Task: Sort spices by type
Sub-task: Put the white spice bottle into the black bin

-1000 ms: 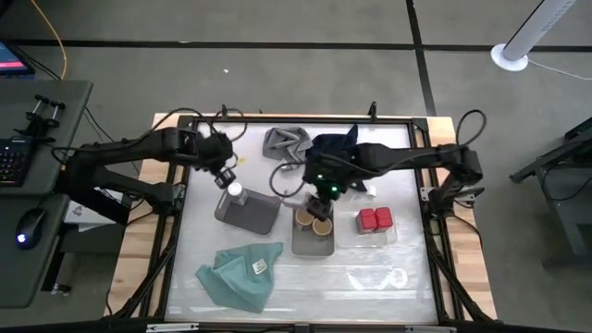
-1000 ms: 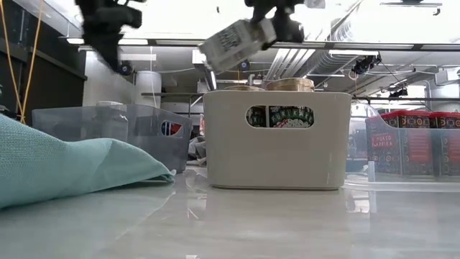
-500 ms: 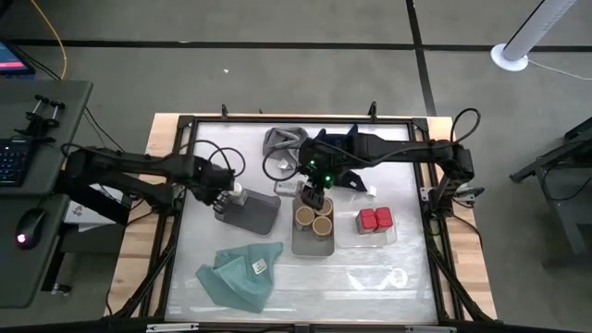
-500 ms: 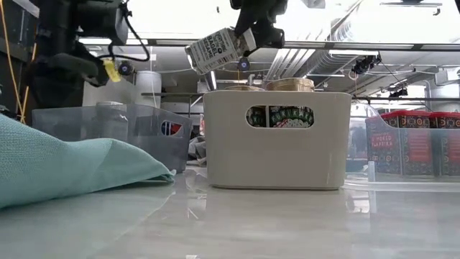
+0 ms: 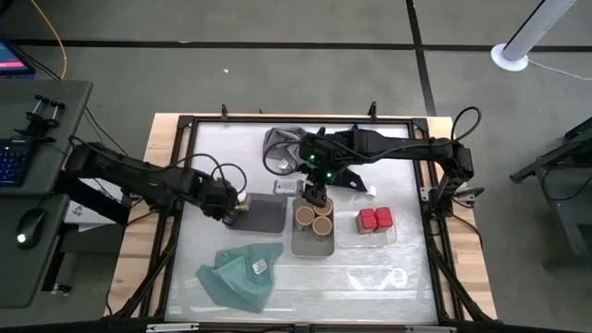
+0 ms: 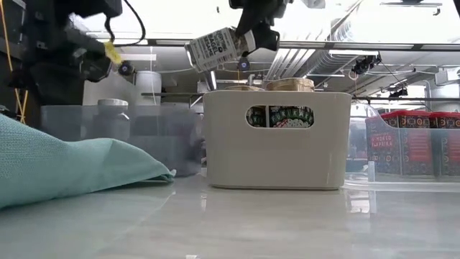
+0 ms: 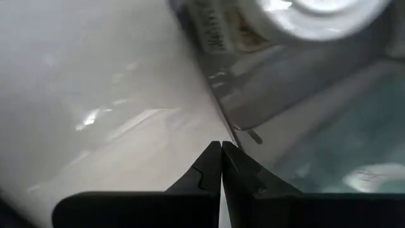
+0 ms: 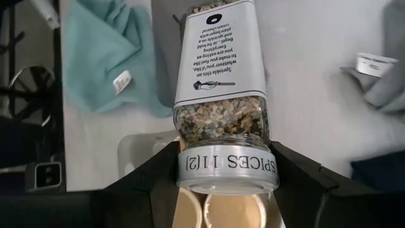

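My right gripper (image 5: 311,191) is shut on a white-capped spice jar (image 5: 288,186) with a white label, in the air beside the beige bin (image 6: 277,137). The bin holds the tan-topped jars (image 5: 313,220). Two red jars (image 5: 375,219) stand in the clear tray. My left gripper (image 5: 231,205) is shut and low at the left wall of the grey see-through tray (image 5: 264,215). In that tray stands the second white-capped jar (image 5: 244,199), which shows close up in the left wrist view (image 7: 323,9). My right gripper pinches the jar's white cap (image 8: 228,170) between its two fingers (image 8: 158,174). The jar is lifted clear (image 6: 213,49) and lies almost level, sticking out toward the table's left with its base a little lower. My left gripper's shut fingertips (image 7: 221,149) are at the grey tray's left wall (image 7: 215,107); whether they touch it, I cannot tell.
A teal cloth (image 5: 239,271) lies near the front left, and a grey cloth (image 5: 282,141) and a navy cloth (image 5: 338,148) lie at the far side. The clear tray (image 5: 388,236) sits right of the bin. Bare tabletop (image 5: 361,277) stretches along the near edge.
My right gripper carried the jar from above the bin toward the table's left and tipped it closer to level. My left gripper came down and toward the near edge to the grey tray's left wall. The tray and its jar slid a little toward the right.
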Motion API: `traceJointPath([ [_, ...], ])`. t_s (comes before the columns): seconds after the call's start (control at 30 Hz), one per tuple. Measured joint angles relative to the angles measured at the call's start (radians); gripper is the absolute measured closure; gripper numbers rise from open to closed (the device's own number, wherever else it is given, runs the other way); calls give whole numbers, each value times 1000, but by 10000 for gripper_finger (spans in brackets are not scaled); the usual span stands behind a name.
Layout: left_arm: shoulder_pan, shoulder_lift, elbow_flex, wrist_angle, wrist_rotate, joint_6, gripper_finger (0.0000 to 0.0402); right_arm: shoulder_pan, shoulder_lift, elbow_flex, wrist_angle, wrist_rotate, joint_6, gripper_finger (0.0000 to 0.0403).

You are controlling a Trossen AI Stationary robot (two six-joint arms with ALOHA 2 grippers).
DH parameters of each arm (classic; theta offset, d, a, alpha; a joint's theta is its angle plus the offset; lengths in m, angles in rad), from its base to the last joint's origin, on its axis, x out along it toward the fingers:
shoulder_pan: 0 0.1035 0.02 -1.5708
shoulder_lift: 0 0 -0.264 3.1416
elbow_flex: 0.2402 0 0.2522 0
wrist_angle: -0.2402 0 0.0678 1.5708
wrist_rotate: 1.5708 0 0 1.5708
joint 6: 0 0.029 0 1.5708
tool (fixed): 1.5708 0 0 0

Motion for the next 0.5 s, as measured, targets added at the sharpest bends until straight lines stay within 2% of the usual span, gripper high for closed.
traceJointPath([
  [0.13, -71, 0, 0, 125, -6, -91, 401, 13, 1, 0, 0, -8, -27, 203],
  [0.23, -102, 6, 0, 160, -23, -126, 401, 23, 17, 0, 1, -9, -30, 203],
  [0.37, -114, -16, 0, 129, -60, -120, 401, 47, 72, -1, 2, -14, -39, 203],
  [0.5, -98, -93, 0, 91, -96, -90, 401, 66, 131, -1, 8, -16, -35, 203],
])
